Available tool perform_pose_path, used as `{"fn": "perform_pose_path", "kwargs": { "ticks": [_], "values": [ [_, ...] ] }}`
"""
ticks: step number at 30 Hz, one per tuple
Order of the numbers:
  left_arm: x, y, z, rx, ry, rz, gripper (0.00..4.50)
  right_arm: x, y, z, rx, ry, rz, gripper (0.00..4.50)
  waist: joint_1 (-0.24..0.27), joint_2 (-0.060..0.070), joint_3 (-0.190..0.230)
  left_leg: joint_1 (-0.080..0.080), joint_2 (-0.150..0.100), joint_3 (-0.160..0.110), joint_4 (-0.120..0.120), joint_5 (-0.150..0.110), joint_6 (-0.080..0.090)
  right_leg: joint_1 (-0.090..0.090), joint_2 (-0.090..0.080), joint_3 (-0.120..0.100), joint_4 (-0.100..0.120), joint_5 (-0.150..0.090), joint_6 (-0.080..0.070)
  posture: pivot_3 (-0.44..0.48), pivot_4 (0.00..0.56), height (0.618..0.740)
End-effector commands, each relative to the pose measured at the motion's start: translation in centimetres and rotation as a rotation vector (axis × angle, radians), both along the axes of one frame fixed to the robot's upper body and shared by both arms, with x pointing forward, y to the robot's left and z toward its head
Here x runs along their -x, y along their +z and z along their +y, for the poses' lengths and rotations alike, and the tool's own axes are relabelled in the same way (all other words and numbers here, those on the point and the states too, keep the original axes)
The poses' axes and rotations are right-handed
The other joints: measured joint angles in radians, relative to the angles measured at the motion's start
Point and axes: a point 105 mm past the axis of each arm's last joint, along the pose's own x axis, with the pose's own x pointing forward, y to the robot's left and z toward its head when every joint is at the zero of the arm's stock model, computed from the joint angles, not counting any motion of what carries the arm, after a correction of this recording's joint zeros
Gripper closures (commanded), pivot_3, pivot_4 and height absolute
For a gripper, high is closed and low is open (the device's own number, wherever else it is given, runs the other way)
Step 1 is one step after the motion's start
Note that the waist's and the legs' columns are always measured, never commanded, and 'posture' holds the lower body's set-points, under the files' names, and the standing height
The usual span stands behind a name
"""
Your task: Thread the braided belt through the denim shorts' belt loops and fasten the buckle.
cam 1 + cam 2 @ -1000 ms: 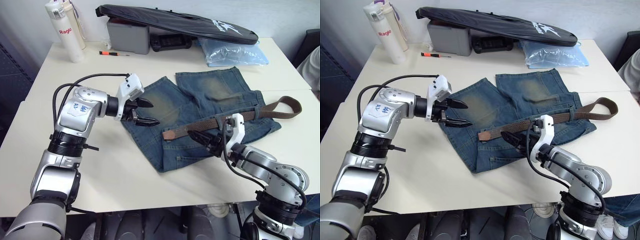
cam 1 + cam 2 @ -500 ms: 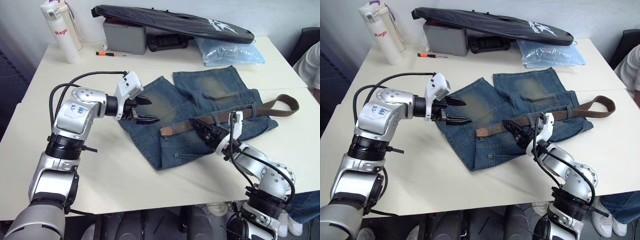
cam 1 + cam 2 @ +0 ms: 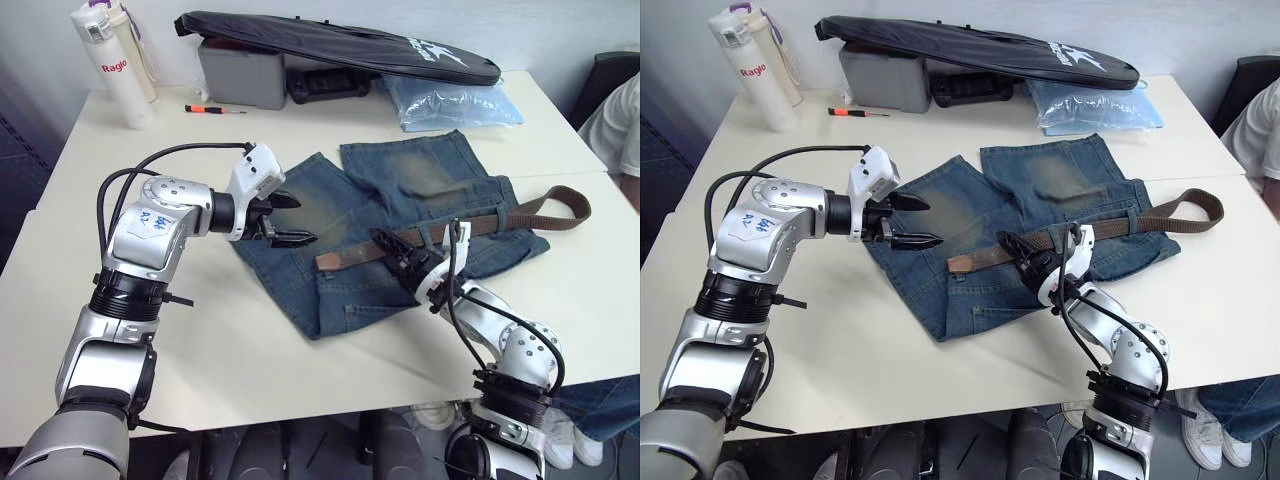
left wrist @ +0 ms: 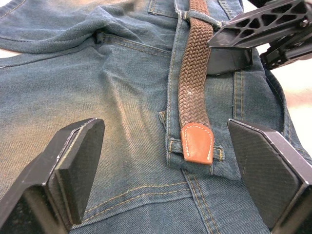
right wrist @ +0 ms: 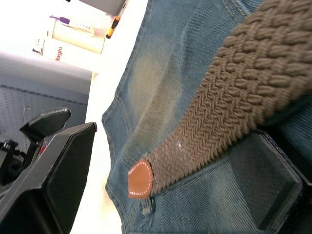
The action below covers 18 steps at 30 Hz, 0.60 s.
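The denim shorts (image 3: 400, 215) lie flat in the middle of the table. The braided belt (image 3: 500, 215) runs along their waistband, and its tan leather tip (image 4: 197, 148) rests on a belt loop (image 4: 169, 145). The belt's far end folds back past the shorts at the right (image 3: 565, 195). The buckle is hidden. My right gripper (image 3: 392, 256) is open, its fingers (image 5: 53, 175) either side of the belt just behind the tip. My left gripper (image 3: 303, 222) hovers open over the shorts, left of the belt tip, holding nothing.
At the back of the table stand white bottles (image 3: 105, 60), a grey box (image 3: 240, 75), a long black bag (image 3: 340, 45) and a pale blue plastic bag (image 3: 455, 100). An orange-tipped tool (image 3: 213, 108) lies by the box. A person's sleeve (image 3: 622, 120) shows at the right.
My right gripper has moved from in front of the belt up onto it, with its fingers now around the strap. The left gripper has stayed put. The camera has shifted.
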Motion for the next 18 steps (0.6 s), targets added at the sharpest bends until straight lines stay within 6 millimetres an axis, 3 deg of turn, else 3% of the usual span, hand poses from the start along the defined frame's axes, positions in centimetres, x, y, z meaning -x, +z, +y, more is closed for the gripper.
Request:
{"fn": "perform_pose_path", "kwargs": {
  "ticks": [1,6,9,15,17,18],
  "values": [
    [0.3,1.0,-0.2,0.013,-0.017,-0.046,0.08,-0.1,0.1,0.3,-0.021,-0.001,-0.003,0.00,0.000,0.000,0.000,0.000,0.000,0.000,0.000,0.000,0.000,0.000,0.000,0.000,0.000,0.000,0.000,0.000,0.150,0.740],
    [0.2,0.8,-0.1,0.011,-0.013,-0.046,0.08,-0.4,-1.3,0.6,0.025,-0.004,0.041,0.00,0.000,0.000,0.000,0.000,0.000,0.000,0.000,0.000,0.000,0.000,0.000,0.000,0.000,0.000,0.000,0.000,0.150,0.740],
    [0.2,0.7,0.3,0.009,0.002,-0.042,0.00,-0.2,-2.0,0.9,0.030,0.008,0.055,0.78,-0.002,0.000,0.000,0.000,0.000,0.000,0.000,0.000,0.000,0.000,0.000,0.000,0.000,0.000,0.000,0.000,0.150,0.740],
    [0.5,-0.2,1.7,-0.009,0.041,-0.020,0.00,0.0,-2.9,1.2,0.017,0.005,0.069,3.73,-0.014,-0.001,-0.001,0.002,0.000,0.001,-0.002,0.000,0.000,0.000,0.000,0.000,0.000,0.000,0.000,0.000,0.150,0.740],
    [0.6,-0.3,1.9,-0.006,0.057,-0.013,0.00,-0.1,-3.1,1.5,-0.009,0.001,0.074,4.44,-0.020,-0.004,-0.003,0.002,0.000,0.001,-0.002,0.000,0.000,0.000,0.000,0.000,0.000,0.000,0.000,0.000,0.150,0.740],
    [0.7,-0.4,2.0,-0.003,0.065,-0.009,0.00,-0.2,-3.2,1.6,-0.024,-0.004,0.078,4.44,-0.021,-0.004,-0.003,0.002,0.000,0.001,-0.002,0.000,-0.001,0.001,0.000,0.000,0.000,0.000,0.000,0.000,0.150,0.740]
  ]
}}
